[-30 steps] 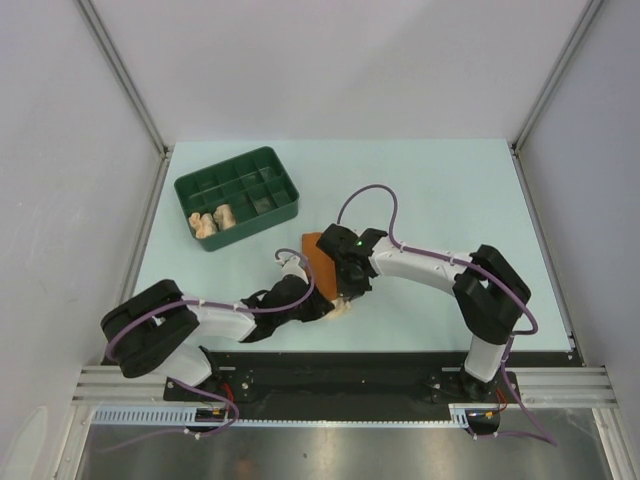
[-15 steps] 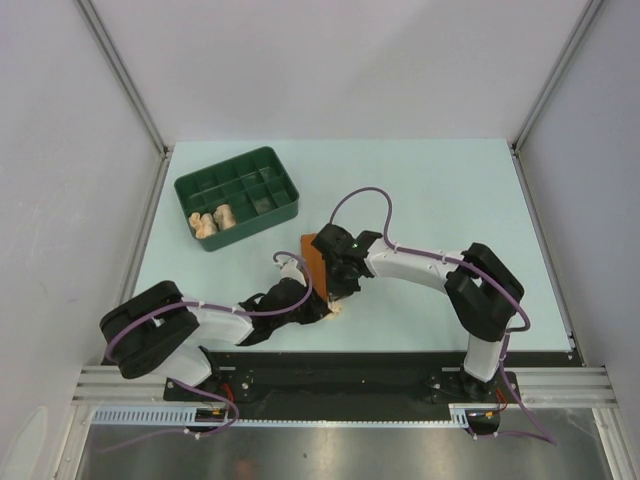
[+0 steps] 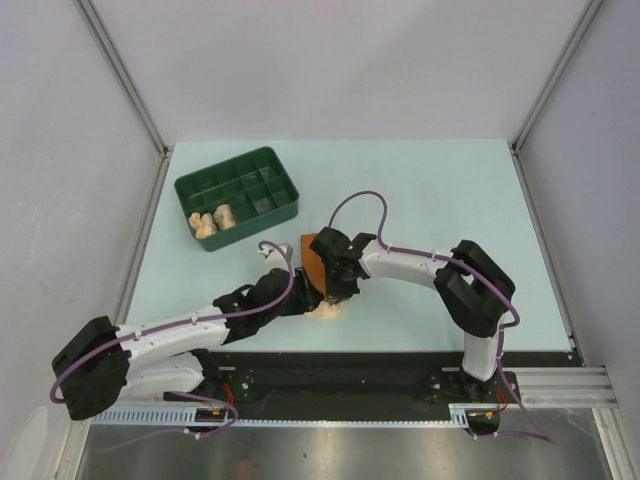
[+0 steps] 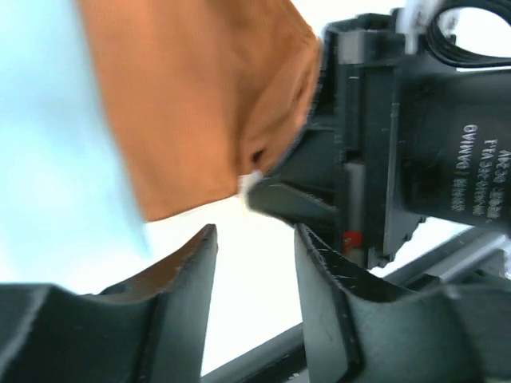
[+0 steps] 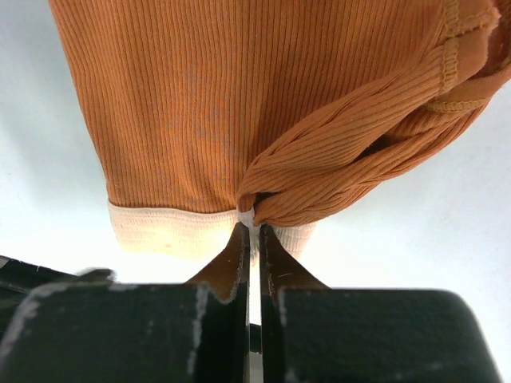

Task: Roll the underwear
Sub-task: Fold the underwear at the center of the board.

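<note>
Pale green table (image 3: 450,200): left grip released

The rust-orange underwear (image 3: 312,252) lies near 6 o'clock on the surface, close to the arms. The right gripper (image 5: 250,236) is pinched tight on its cream hem, with cloth bunched at the tips. The left gripper (image 4: 255,247), clamped a moment ago, now has its jaws apart and holds nothing, at the garment's 7 o'clock. This is likely a regrasp before rolling. Two pale rolls (image 3: 212,220) sit in the tray (image 3: 285,188) at 10 o'clock.
</note>
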Controlling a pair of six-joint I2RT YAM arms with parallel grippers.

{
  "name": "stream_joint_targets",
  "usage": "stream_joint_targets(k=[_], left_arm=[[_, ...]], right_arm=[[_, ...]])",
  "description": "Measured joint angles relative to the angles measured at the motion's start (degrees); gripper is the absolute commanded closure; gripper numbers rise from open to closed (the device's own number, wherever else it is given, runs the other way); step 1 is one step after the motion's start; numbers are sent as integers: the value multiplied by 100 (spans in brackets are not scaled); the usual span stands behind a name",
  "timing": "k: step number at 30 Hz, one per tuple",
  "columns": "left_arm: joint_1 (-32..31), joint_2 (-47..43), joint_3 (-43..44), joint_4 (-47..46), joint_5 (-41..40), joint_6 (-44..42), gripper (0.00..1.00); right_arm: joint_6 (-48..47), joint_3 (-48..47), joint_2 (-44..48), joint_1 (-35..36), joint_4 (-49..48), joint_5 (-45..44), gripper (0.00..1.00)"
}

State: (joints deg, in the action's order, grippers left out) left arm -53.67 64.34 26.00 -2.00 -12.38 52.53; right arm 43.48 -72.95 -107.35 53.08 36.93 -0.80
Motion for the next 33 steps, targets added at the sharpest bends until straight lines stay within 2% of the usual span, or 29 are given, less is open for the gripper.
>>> stream_joint_targets(k=[3, 8, 12, 15, 18, 22, 26, 33], left_arm=[[4, -153, -70, 299, -173, 96, 50], [7, 146, -330, 540, -205, 339, 51], [7, 177, -463, 483, -256, 511, 54], [7, 199, -505, 413, -328, 612, 60], [7, 219, -664, 68, -378, 651, 71], [13, 365, -868, -498, -396, 693, 99], [13, 551, -949, -951, -398, 686, 100], [13, 730, -898, -1132, -396, 643, 100]], right_arm=[[0, 0, -2, 2, -2, 7, 100], [0, 0, -2, 2, -2, 7, 100], [0, 0, -2, 2, -4, 4, 100], [0, 0, -2, 7, -2, 0, 100], [0, 0, -2, 7, -4, 0, 100], [2, 0, 0, 11, -7, -2, 100], [4, 0, 13, 26, -9, -22, 100], [79, 46, 122, 131, -85, -48, 100]])
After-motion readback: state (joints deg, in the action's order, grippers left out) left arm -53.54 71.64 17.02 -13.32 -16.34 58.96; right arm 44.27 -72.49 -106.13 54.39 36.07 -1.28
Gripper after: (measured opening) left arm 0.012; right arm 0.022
